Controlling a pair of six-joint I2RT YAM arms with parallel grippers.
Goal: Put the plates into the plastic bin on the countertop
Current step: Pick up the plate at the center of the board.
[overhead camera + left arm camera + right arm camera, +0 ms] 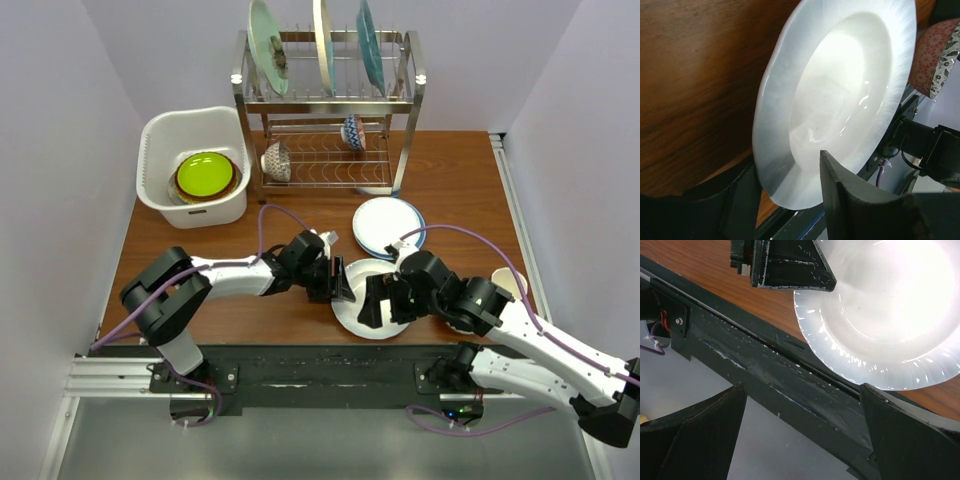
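1. The left end effector (338, 280) (787, 165) was partly open and straddled the rim of the white plate (365, 325) (840, 95). Seen from overhead, it sat at the plate's 9 o'clock edge. In its wrist view one finger (855, 205) lay over the plate's inner slope, and the other (737, 200) stood outside the rim above the wood. Whether either finger pressed on the plate could not be told.
2. The right end effector (385, 303) (802, 387) was spread wide and held nothing. From overhead it hung above the same plate (880, 330), toward its 3 o'clock side. Its wrist view showed the black rail (765, 365) and the grey floor between its two fingers, with the plate's near rim beyond.
3. The white plate lay flat on the tabletop (460, 180), close to the 6 o'clock edge and outside the plastic bin (160, 130).
4. A blue-rimmed plate (385, 222) lay flat just beside the white plate, at its 12 o'clock.
5. The plastic bin stood at the tabletop's 10 o'clock corner, well apart from both end effectors. A lime green plate (204, 174) lay in it, with a darker rim showing beneath.
6. A wire rack (413, 75) stood at 12 o'clock, beside the bin. On its top tier a grey-green plate (268, 48), a cream plate (322, 40) and a blue plate (369, 42) stood on edge. Two bowls (277, 160) (352, 131) sat on the lower tier.
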